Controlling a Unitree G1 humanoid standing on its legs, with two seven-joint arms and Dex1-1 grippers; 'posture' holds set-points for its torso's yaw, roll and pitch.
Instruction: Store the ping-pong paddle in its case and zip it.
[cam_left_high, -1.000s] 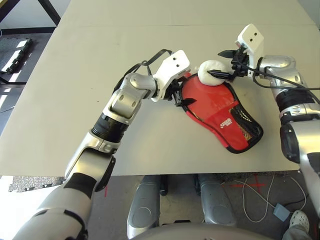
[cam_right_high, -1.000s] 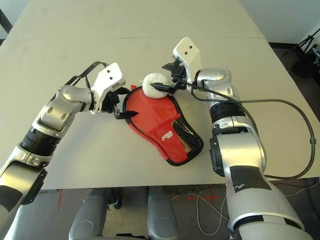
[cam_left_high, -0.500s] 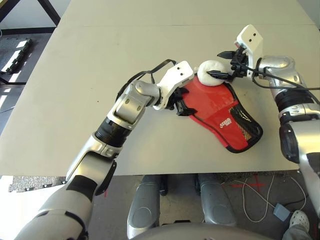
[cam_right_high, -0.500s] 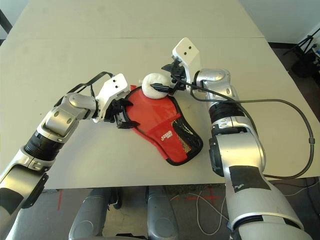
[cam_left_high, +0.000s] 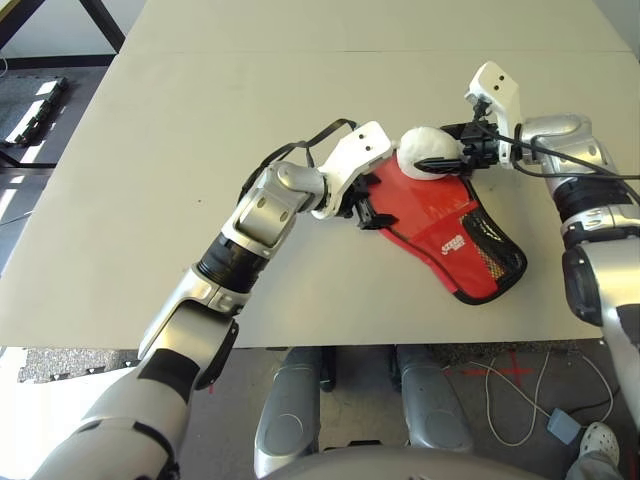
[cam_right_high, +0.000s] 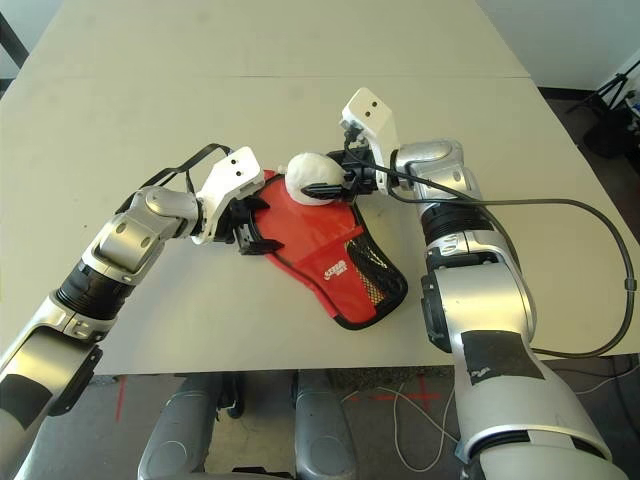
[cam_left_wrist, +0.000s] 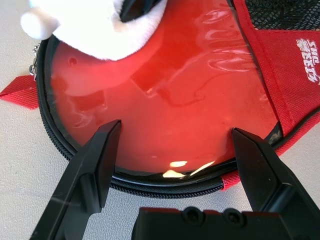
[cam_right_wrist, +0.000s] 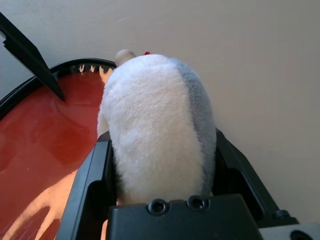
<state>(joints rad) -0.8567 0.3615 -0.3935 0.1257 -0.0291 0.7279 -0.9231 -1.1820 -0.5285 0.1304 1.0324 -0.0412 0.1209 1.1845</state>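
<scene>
Right gripper pinching the grey-white soft lump, presumably to lift it off the case (clearing the round end). Left gripper spread wide, straddling the case's zipper edge just ahead, likely to steady it.

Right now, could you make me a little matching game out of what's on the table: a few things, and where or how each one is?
Things:
1. soft white lump
2. left gripper
3. black mesh pocket
4. case

States:
A. fingers spread wide over the round red end
B. lying flat on the table
C. between the right gripper's fingers
D. on the narrow end of the case

Pairs: 1-C, 2-A, 3-D, 4-B
</scene>
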